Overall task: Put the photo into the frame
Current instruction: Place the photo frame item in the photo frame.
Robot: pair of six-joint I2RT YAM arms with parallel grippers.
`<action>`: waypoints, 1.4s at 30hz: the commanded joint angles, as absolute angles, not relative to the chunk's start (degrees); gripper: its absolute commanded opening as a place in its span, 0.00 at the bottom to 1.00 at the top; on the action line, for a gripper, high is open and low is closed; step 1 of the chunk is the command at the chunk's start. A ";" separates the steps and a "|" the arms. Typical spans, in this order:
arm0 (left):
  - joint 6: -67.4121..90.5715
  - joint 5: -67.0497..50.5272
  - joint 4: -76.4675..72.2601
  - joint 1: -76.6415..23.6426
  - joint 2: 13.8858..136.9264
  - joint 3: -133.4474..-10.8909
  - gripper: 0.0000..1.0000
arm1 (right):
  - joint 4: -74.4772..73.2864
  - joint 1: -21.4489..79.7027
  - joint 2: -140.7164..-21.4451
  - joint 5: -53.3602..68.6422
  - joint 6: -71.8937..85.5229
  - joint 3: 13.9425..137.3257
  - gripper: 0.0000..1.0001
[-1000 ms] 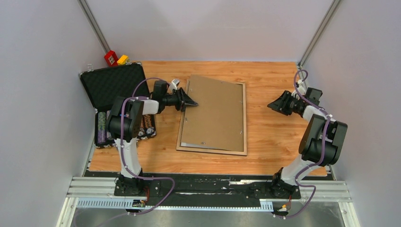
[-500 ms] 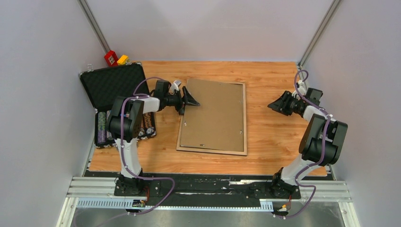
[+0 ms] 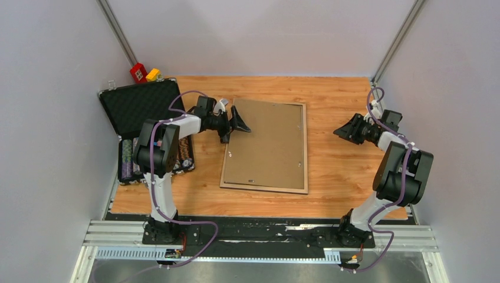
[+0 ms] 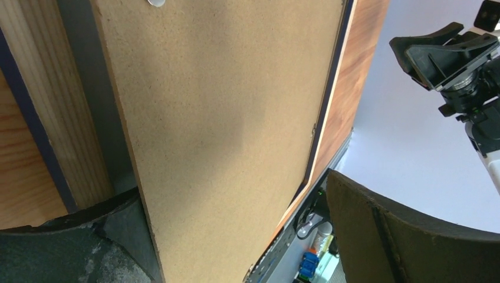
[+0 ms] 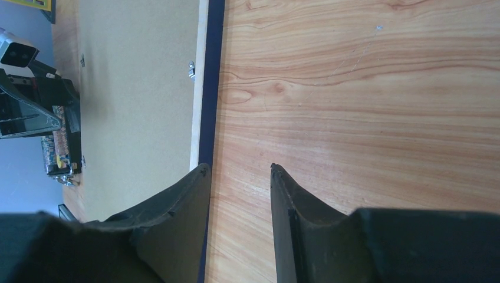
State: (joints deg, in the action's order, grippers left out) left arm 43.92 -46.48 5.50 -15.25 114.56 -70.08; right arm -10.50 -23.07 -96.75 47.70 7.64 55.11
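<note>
- Change since one second ago: backing panel (image 3: 268, 144), then skewed with a grey strip showing along its near edge, now sits nearly square within the frame (image 3: 305, 147). The left gripper (image 3: 236, 125) has shifted slightly downward. The right arm has not moved.
- Left gripper: jaws spread wide, over the far-left corner of the frame. In the left wrist view one of its fingers (image 4: 71, 247) lies at the panel's left edge and the other shows beyond the panel's right edge. Whether either touches the board cannot be told. Nothing is clamped.
- Right gripper (image 3: 342, 128): jaws parted by a modest gap, holding nothing, low over bare table (image 3: 336, 177) just to the right of the frame.
- Frame: flat at mid-table, tan wooden back upward, navy front edge visible along its side. The brown hardboard panel fills its opening. A grey strip shows between the left rail and the panel edge in the left wrist view.
- Metal tabs (image 5: 191, 69): small, set along the frame's inner rim.
- Photo: shows in no view.
- Case (image 3: 138, 103): black, foam-lined, open at the table's left edge, lid laid back toward the far side.
- Poker chips (image 3: 127, 165): stacked in rows in the case's near half, partly hidden by the left arm.
- Red brick (image 3: 138, 72) and yellow brick (image 3: 153, 75): side by side beyond the case's far corner.
</note>
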 commanded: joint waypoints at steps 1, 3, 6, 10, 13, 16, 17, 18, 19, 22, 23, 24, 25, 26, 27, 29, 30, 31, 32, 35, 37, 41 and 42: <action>39.82 -44.19 10.19 -16.15 112.70 -73.75 1.00 | -9.14 -23.55 -97.27 49.31 7.78 55.72 0.41; 39.11 -43.06 11.68 -16.61 112.63 -74.23 1.00 | -9.14 -23.51 -97.29 49.39 7.82 55.69 0.41; 37.30 -40.43 14.97 -17.34 112.52 -75.09 1.00 | -9.17 -23.55 -97.19 49.39 7.92 55.72 0.41; 34.66 -36.72 19.58 -18.43 112.11 -77.06 1.00 | -9.23 -23.61 -96.78 49.31 7.91 55.52 0.41; 33.35 -34.52 21.59 -19.39 111.56 -78.04 1.00 | -9.18 -23.62 -96.87 49.31 7.91 55.55 0.41; 32.17 -32.72 23.37 -20.00 111.05 -78.95 1.00 | -9.23 -23.71 -97.12 49.39 7.91 55.59 0.41; 31.95 -32.45 23.77 -20.25 110.78 -79.03 1.00 | -9.23 -23.66 -97.16 49.39 7.91 55.56 0.41; 31.59 -31.82 24.02 -20.51 110.63 -79.26 1.00 | -9.23 -23.72 -97.17 49.39 7.83 55.56 0.41; 31.39 -31.55 24.53 -20.58 110.41 -79.40 1.00 | -9.23 -23.73 -97.13 49.39 7.82 55.57 0.41; 30.54 -30.45 25.70 -20.89 110.31 -80.46 1.00 | -9.23 -23.72 -97.21 49.48 7.82 55.57 0.41; 30.34 -30.17 26.22 -20.95 110.19 -80.71 1.00 | -9.23 -23.67 -97.22 49.48 7.82 55.55 0.41; 30.00 -29.65 26.38 -21.10 110.12 -81.11 1.00 | -9.23 -23.70 -97.21 49.48 7.82 55.58 0.41; 29.81 -29.41 26.85 -21.19 109.95 -81.25 1.00 | -9.23 -23.77 -97.17 49.50 7.82 55.61 0.41; 29.45 -28.95 27.09 -21.36 109.95 -81.75 1.00 | -9.23 -23.77 -97.15 49.56 7.83 55.59 0.41; 29.23 -28.80 27.65 -21.49 110.04 -82.05 1.00 | -9.23 -23.75 -97.12 49.57 7.83 55.62 0.41; 28.70 -28.28 28.44 -21.80 110.37 -82.86 1.00 | -9.23 -23.75 -97.12 49.64 7.90 55.55 0.41; 28.59 -28.16 28.63 -22.06 110.51 -83.29 1.00 | -9.22 -23.75 -97.17 49.66 7.91 55.61 0.41; 28.35 -27.91 29.13 -22.19 110.84 -83.48 1.00 | -9.23 -23.83 -97.15 49.66 7.91 55.57 0.41; 28.24 -27.84 29.29 -22.40 110.97 -83.93 1.00 | -9.29 -23.89 -97.00 49.66 7.91 55.51 0.41; 27.50 -26.83 30.47 -22.88 111.33 -84.75 1.00 | -9.25 -23.97 -96.92 49.74 7.91 55.55 0.41; 27.05 -25.93 31.07 -23.20 111.24 -85.22 1.00 | -9.23 -24.04 -97.03 49.83 7.93 55.54 0.41; 26.20 -24.73 32.00 -23.67 111.10 -85.87 1.00 | -9.23 -24.05 -97.26 50.00 7.91 55.57 0.41; 26.11 -24.62 32.28 -23.66 111.05 -85.87 1.00 | -9.23 -24.06 -97.21 50.01 7.91 55.58 0.41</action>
State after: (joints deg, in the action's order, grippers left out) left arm 28.08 -25.65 31.20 -22.87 113.86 -83.31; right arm -10.52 -23.55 -96.77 48.18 7.84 55.11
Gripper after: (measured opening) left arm 0.998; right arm 0.409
